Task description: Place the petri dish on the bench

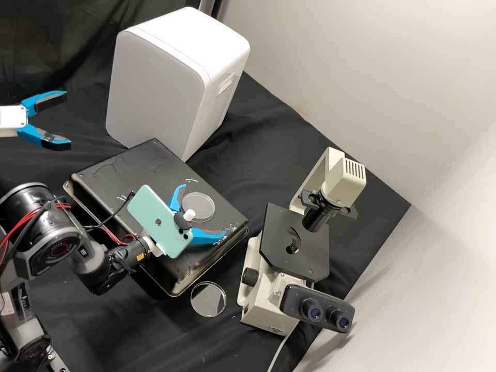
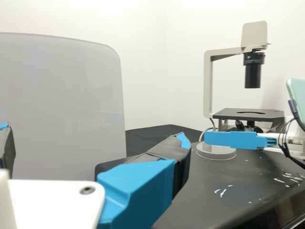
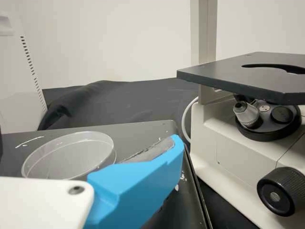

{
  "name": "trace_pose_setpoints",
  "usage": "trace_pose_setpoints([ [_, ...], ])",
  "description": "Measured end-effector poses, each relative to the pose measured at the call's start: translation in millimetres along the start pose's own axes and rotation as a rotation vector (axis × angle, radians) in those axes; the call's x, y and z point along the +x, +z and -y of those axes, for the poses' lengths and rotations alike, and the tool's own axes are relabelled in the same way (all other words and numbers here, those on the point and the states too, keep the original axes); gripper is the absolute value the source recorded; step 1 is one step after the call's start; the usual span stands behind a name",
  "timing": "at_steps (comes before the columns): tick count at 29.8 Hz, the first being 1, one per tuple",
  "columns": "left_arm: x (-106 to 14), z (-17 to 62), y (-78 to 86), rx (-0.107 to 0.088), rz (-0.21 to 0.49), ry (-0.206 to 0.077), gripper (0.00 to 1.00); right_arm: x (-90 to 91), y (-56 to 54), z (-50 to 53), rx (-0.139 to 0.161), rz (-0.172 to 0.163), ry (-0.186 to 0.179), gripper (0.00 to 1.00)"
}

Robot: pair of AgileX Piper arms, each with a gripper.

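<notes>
Petri dish (image 1: pixel 199 206) lies flat, mouth up, on the black tray (image 1: pixel 119 175).
Round, so no long axis. Right gripper (image 1: pixel 205 210) straddles it with fingers wide; contact cannot be told. A clear disc (image 1: pixel 208 299) lies on the cloth beside the microscope (image 1: pixel 294 258). Left gripper (image 1: pixel 66 120) is spread wide, well apart.

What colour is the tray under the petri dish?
The tray is glossy black with pale scuffs; the high view shows it best.
</notes>
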Motion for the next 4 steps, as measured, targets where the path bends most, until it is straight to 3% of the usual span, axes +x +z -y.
trace_pose_setpoints([
  [4,0.0,0.0,0.0,0.000,0.000,0.000,1.00,0.0,0.0,0.0,0.000,0.000,0.000,1.00],
])
